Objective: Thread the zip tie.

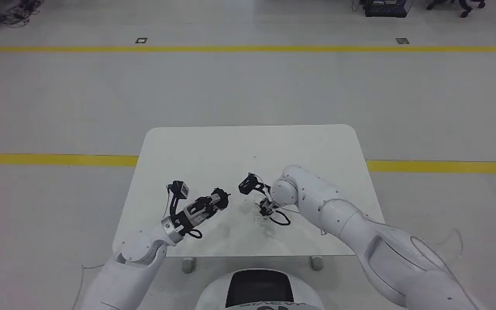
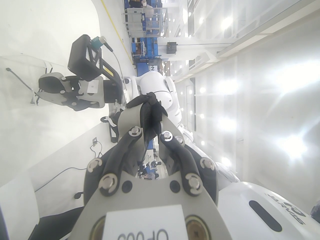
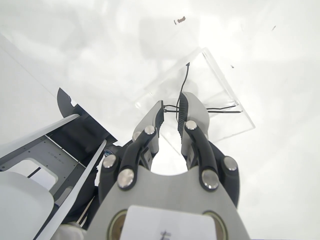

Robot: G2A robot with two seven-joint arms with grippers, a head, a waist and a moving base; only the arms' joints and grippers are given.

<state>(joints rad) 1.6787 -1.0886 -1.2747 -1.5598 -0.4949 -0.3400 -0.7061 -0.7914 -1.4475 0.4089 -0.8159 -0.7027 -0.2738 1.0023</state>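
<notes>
We count one clear tray (image 3: 221,126) with at least two black zip ties (image 3: 184,81) on it. The right gripper (image 3: 171,101), slightly open, straddles one. The left gripper (image 2: 150,103) is closed; we cannot tell on what.

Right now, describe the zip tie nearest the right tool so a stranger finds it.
On the white rectangular table, a clear plastic tray lies under the right tool. The thin black plastic zip tie crosses the gap between that tool's open fingers, head beside one finger; its neighbour curves off toward the tray's edge.
</notes>
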